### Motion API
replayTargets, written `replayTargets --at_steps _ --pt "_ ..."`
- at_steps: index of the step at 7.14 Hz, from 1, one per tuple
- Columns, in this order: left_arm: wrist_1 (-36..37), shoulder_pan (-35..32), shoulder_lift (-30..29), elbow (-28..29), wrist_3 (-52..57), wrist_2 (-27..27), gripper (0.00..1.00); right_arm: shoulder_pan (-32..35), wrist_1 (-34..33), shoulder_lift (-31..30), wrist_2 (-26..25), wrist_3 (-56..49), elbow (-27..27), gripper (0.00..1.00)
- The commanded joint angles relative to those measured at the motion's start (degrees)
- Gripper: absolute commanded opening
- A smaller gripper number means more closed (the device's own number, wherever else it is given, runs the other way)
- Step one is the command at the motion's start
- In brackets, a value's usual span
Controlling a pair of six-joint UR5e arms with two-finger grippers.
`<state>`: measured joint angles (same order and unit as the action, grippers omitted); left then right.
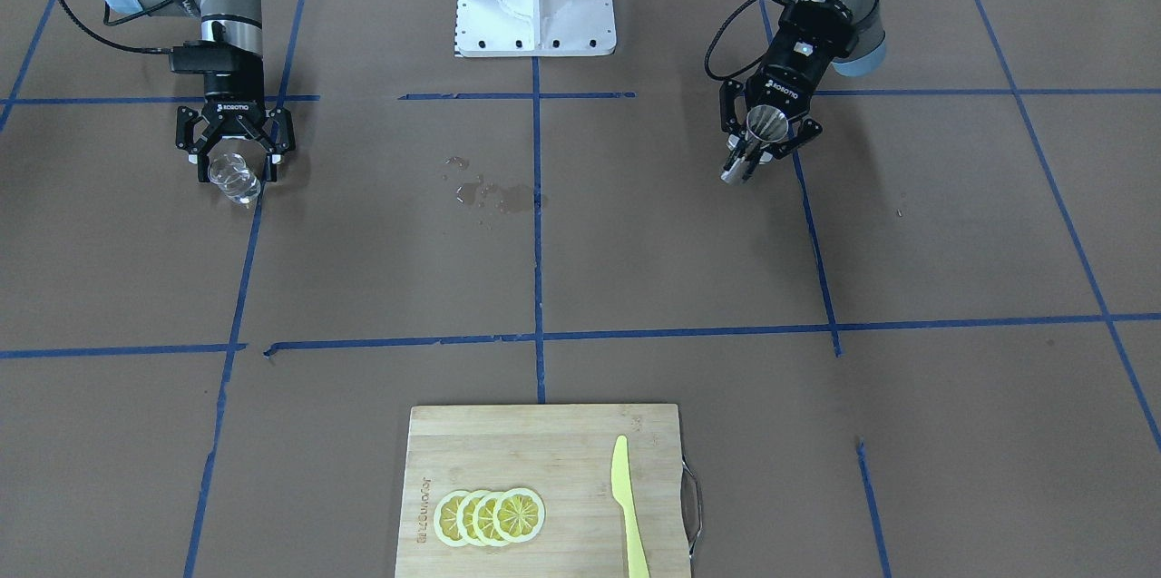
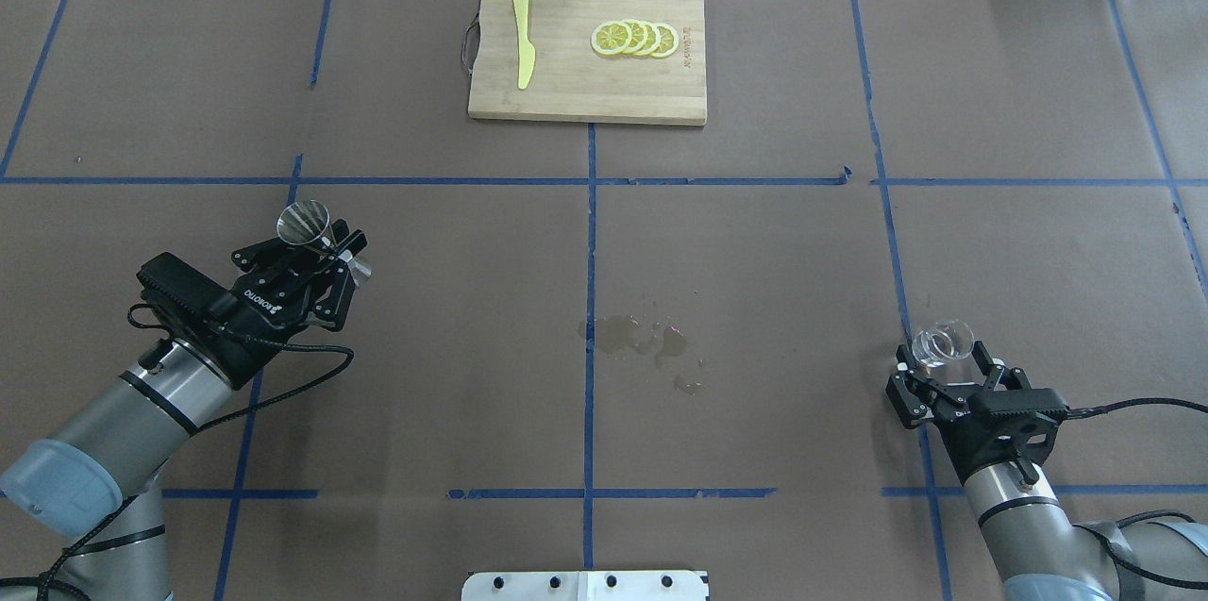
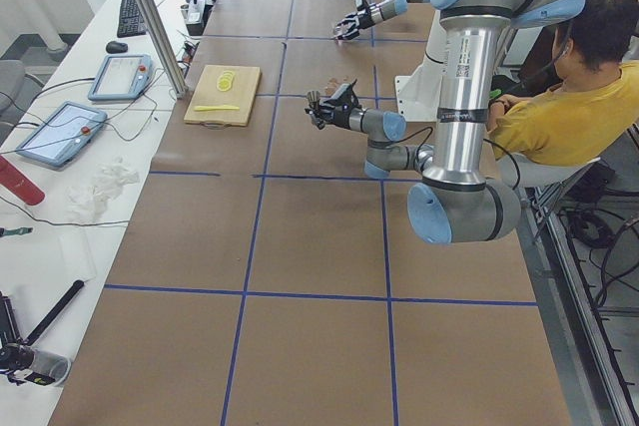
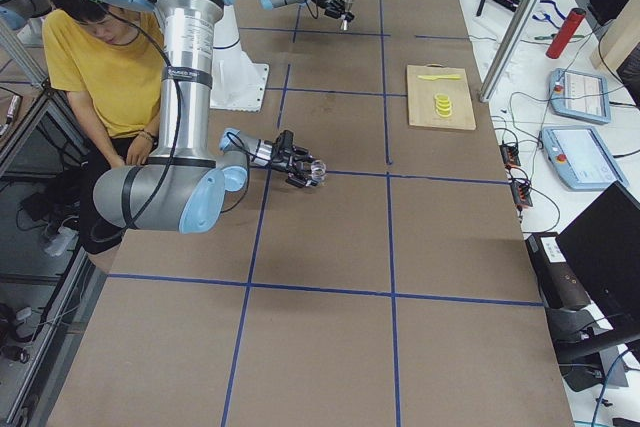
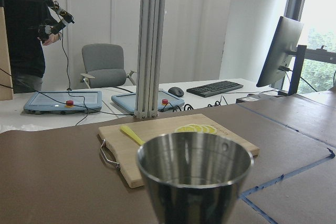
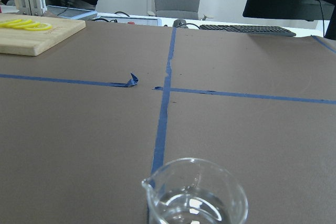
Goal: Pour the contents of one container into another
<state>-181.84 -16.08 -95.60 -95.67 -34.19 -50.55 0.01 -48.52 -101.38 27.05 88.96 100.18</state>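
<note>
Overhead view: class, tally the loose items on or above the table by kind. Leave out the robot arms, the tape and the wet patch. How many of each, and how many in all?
glass cup: 1
steel jigger: 1
cutting board: 1
yellow knife: 1
lemon slices: 4
Total: 8

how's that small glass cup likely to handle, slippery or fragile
Probably slippery: the glass cup looks smooth and glossy. Likely fragile, being thin-rimmed clear glass. Its round body would probably roll if the right end effector dropped it sideways.
</note>
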Motion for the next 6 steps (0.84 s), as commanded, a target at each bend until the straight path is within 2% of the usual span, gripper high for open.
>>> replayTargets --at_steps 1,3,4,5,6 --pt "0.00 -0.09 0.24 -0.31 0.00 0.01 0.00 1.21 0.00 0.47 0.98 -0.71 -0.42 0.96" --pt "0.00 -0.09 0.24 -0.48 0.00 0.10 0.00 2.97 0.09 4.85 1.60 -2.81 -3.13 0.96" --pt "-0.09 -0.09 0.33 -0.48 0.00 0.10 0.00 3.24 0.35 4.96 1.95 -2.91 -3.50 0.91" --pt "-0.09 -0.09 0.41 -0.75 0.00 0.19 0.00 3.50 0.53 4.87 2.30 -3.09 -3.24 0.79" --pt "-0.09 -0.09 0.50 -1.01 0.00 0.19 0.00 3.59 0.53 4.78 2.31 -3.61 -3.15 0.59"
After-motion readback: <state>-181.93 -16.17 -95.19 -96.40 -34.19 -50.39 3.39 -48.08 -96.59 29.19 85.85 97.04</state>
